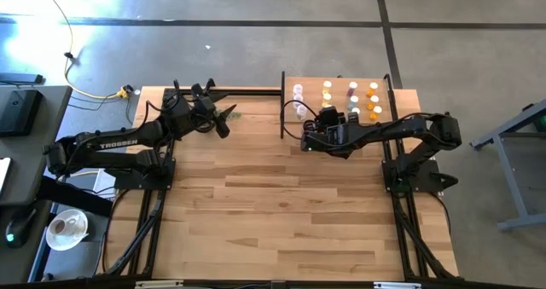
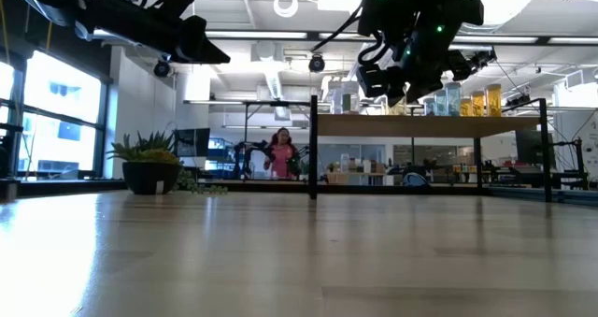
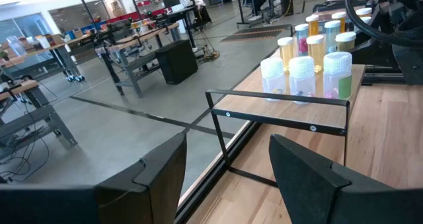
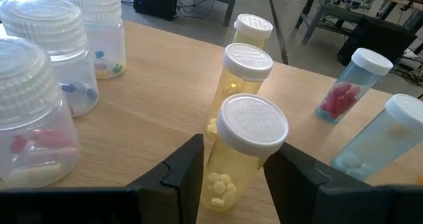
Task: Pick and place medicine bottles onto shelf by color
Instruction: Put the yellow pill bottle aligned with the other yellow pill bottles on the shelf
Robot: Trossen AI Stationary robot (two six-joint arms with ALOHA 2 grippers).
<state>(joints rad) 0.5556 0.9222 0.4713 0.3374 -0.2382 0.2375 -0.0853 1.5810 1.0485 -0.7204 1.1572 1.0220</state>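
Planked wood tabletop (image 1: 281, 212) fills the high view, with the shelf (image 1: 337, 131) at its far edge, right of centre. Over the shelf, the right gripper (image 4: 231, 168) is closed on a yellow bottle (image 4: 238, 154), which leans between the fingers. Two more yellow bottles (image 4: 241, 78) stand just behind it, three wide clear bottles (image 4: 59, 59) to one side, two pale blue ones (image 4: 347, 85) to the other; the high view shows further orange-tinted ones (image 1: 373, 101) at the shelf's right. The right wrist view shows the pills inside; the high view gives only caps and tinted sides. The left gripper (image 3: 225, 178) hovers with jaws spread and nothing between them, near a potted plant (image 2: 148, 163). The low and left wrist views show people in the room behind.
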